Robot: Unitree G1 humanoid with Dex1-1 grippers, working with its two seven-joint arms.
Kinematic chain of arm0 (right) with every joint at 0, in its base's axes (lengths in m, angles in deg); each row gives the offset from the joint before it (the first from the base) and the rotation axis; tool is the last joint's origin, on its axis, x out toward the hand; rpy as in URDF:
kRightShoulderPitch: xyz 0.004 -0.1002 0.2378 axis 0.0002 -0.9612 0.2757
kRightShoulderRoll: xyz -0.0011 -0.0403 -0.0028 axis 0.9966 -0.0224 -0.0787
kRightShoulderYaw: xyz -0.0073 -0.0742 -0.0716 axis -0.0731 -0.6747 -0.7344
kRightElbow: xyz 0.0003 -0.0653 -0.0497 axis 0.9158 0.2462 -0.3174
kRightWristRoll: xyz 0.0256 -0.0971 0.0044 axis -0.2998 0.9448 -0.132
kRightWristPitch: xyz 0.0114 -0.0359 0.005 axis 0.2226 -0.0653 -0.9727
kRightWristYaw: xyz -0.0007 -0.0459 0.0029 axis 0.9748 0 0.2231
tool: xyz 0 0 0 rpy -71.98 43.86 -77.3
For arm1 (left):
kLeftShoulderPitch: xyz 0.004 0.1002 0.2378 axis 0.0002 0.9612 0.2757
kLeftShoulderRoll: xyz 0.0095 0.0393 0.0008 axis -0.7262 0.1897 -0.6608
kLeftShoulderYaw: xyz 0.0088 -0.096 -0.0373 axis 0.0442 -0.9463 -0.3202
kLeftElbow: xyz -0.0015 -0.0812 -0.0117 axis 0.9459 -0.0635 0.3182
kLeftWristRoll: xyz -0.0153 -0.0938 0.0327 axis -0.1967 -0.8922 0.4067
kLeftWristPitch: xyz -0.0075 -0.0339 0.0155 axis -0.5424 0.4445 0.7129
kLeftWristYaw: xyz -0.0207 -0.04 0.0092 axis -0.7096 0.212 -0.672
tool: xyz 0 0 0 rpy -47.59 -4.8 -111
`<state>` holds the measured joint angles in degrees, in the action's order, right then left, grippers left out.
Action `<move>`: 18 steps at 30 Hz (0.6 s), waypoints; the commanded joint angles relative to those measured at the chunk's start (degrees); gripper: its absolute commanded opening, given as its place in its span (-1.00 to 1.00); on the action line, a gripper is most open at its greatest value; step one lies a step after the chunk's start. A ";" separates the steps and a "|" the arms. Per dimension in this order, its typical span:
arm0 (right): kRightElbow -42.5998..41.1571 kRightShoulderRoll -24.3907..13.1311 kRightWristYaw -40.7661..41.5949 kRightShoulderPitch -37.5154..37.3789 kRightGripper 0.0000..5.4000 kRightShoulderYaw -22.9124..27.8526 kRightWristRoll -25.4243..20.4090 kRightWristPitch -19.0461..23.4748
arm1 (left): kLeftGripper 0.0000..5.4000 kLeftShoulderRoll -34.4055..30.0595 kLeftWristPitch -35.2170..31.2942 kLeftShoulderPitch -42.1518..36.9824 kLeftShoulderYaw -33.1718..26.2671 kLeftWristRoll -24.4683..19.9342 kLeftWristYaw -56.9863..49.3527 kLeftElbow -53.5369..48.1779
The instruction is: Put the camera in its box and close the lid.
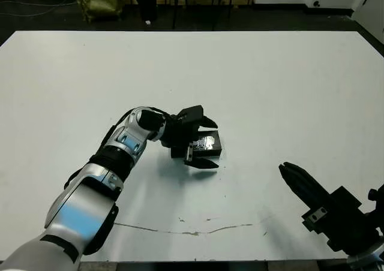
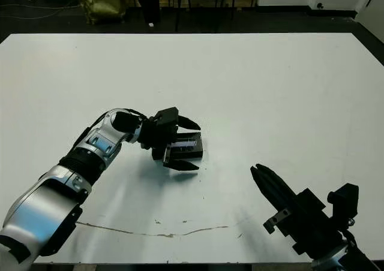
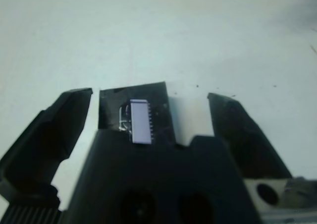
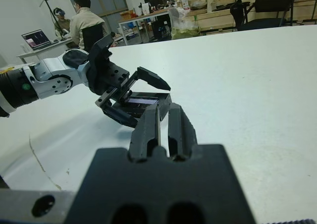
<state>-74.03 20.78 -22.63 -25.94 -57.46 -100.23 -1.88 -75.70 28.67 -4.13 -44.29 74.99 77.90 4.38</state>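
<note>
Left arm, glossy silver shell with black joints, enters at lower left of the head view and reaches to centre frame. Left hand (image 1: 204,142) is spread wide, one tapered black finger (image 1: 207,122) on each side of the box, not gripping. Box (image 1: 206,145) is a flat matte-black rectangle at centre frame on the white surface (image 1: 270,79), with the lid (image 3: 151,102) on top; its glossy silvery strip (image 3: 140,121) is ribbed along one edge. Camera not visible. A thin brownish crack-like line (image 1: 198,230) runs along the lower edge of the surface. Right hand (image 1: 289,174), lower right, has its wedge-shaped fingers pressed together, holding nothing, well apart from the box.
</note>
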 commanded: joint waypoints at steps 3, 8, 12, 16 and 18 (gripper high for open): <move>1.18 0.13 0.96 -0.80 -1.00 -0.12 0.50 -0.20 | 0.99 2.56 -0.75 3.47 -0.02 0.20 -1.91 4.16; 0.45 0.05 0.34 -1.15 -1.00 -0.10 1.22 0.13 | 0.99 3.71 -2.19 4.20 -3.31 -1.98 -6.72 3.68; 0.61 0.20 0.49 -1.02 -1.00 -0.34 1.00 0.17 | 0.99 3.86 -3.47 5.66 -6.15 -4.00 -10.75 0.83; 0.58 0.47 -0.05 -1.01 -1.00 -0.82 0.87 0.48 | 0.99 3.43 -5.56 7.38 -9.15 -8.13 -10.45 -4.63; 0.87 0.49 0.03 -0.90 -1.00 -1.14 1.53 0.07 | 0.99 3.16 -9.18 8.03 -10.59 -11.34 -8.25 -7.67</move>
<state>-73.76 21.31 -22.34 -26.48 -58.38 -99.54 -1.94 -71.71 22.11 2.54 -53.97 64.95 68.37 -1.66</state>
